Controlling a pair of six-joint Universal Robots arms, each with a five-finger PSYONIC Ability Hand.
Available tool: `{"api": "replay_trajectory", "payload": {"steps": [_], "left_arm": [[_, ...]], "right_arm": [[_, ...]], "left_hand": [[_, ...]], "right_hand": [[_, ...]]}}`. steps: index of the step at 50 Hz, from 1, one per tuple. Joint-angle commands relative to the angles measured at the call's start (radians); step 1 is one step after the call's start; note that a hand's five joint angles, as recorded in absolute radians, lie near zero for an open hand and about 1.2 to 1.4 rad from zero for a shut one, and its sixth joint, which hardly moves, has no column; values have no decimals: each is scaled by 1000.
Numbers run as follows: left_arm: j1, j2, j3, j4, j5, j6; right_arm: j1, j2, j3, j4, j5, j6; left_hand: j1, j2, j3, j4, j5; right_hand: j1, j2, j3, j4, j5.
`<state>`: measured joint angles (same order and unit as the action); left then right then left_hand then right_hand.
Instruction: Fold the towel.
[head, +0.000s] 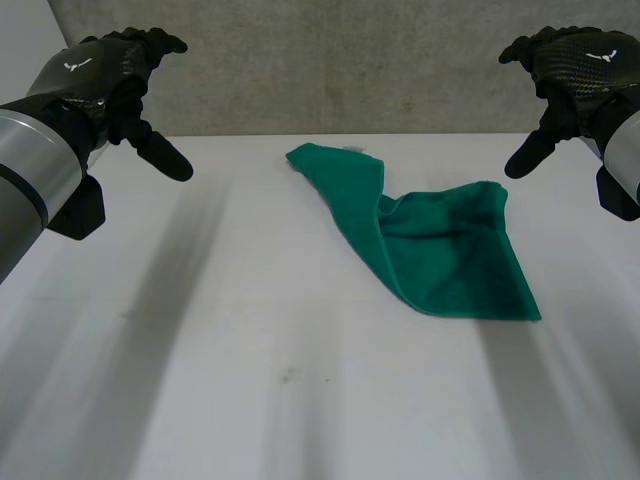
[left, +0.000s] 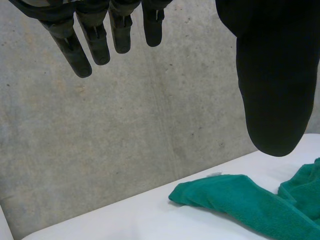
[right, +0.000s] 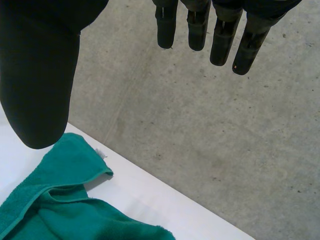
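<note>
A green towel (head: 430, 245) lies crumpled on the white table (head: 250, 350), right of the middle, one narrow end reaching toward the far edge. My left hand (head: 110, 75) hangs open high above the table's far left, well away from the towel. My right hand (head: 575, 70) is open too, raised above the far right, a little beyond the towel's right corner. Past the straight fingers (left: 85, 45) and thumb in the left wrist view lies the towel's narrow end (left: 230, 197). Below the thumb (right: 42, 90) in the right wrist view, the towel (right: 65, 205) lies rumpled.
A grey concrete wall (head: 340, 70) rises just behind the table's far edge. Bare white tabletop spreads to the left of the towel and in front of it.
</note>
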<state>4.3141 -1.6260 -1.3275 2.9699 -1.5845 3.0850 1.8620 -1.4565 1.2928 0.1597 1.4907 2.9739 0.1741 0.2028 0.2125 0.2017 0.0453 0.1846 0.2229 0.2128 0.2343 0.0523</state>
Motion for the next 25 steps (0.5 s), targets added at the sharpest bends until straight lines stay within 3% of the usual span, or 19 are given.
{"api": "replay_trajectory", "payload": {"steps": [1, 3, 9, 14, 20, 23, 25], "left_arm": [[-1, 0, -2, 0, 0, 0], [-1, -2, -4, 0, 0, 0], [-2, -2, -4, 3, 0, 1], [-2, -6, -5, 3, 0, 1], [-10, -9, -21, 15, 1, 6], [-16, -15, -27, 34, 1, 8], [-16, -23, -27, 41, 1, 8]], "right_arm": [[9, -1, 8, -3, -7, -10], [9, 2, 10, -3, -13, -23], [13, 88, 33, 75, -55, -267], [11, 163, 23, 147, -53, -335], [2, 240, 25, 179, -78, -312], [9, 324, 17, 146, -95, -233], [5, 402, 8, 77, -119, -93]], "left_hand": [[0, -28, -38, -27, -45], [0, -28, -38, -27, -45], [0, -28, -38, -27, -45], [0, -28, -38, -27, -45], [0, -28, -38, -27, -45], [0, -28, -38, -27, -45], [0, -28, -38, -27, -45]], "right_hand": [[-10, -48, -38, -60, -52], [-10, -48, -38, -60, -52], [-10, -48, -38, -60, -52], [79, 41, 51, 29, 37], [132, 94, 104, 83, 90], [103, 65, 75, 53, 61], [106, 68, 78, 56, 64]]}}
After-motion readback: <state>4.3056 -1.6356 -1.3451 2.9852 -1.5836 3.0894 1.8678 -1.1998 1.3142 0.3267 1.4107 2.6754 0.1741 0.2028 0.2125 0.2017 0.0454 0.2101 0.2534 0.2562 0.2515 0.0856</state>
